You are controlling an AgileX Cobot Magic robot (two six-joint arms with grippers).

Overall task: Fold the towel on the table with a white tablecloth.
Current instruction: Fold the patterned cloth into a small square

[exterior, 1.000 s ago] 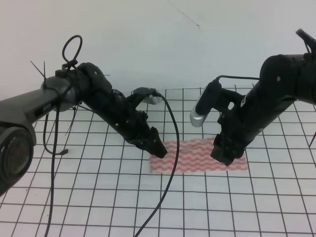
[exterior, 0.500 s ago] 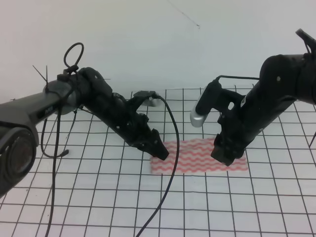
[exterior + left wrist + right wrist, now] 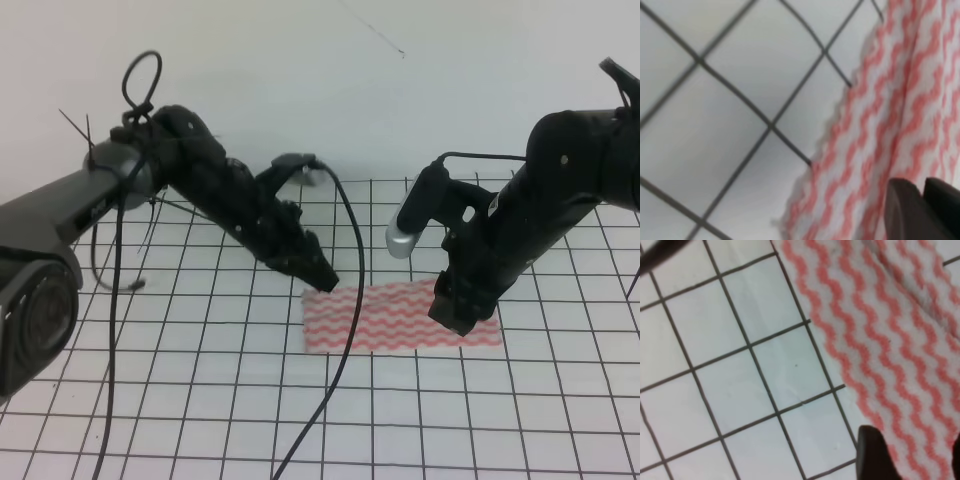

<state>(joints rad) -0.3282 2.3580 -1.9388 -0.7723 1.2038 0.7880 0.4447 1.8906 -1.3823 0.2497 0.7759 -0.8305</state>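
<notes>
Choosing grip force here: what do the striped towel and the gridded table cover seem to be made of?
The towel looks like thin, soft nonwoven or light woven cloth: matte, fuzzy edge, a shallow fold ridge in the left wrist view. The table with a white tablecloth looks like smooth, flat white fabric or coated sheet with printed black lines; which one is unclear. No gloss shows.

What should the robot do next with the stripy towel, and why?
Probably lower the left gripper onto the towel's left end. The towel already lies flat as a narrow strip on the table. The left gripper hangs just off the towel's left end with nothing in it, while the right one is low over the right end.
</notes>
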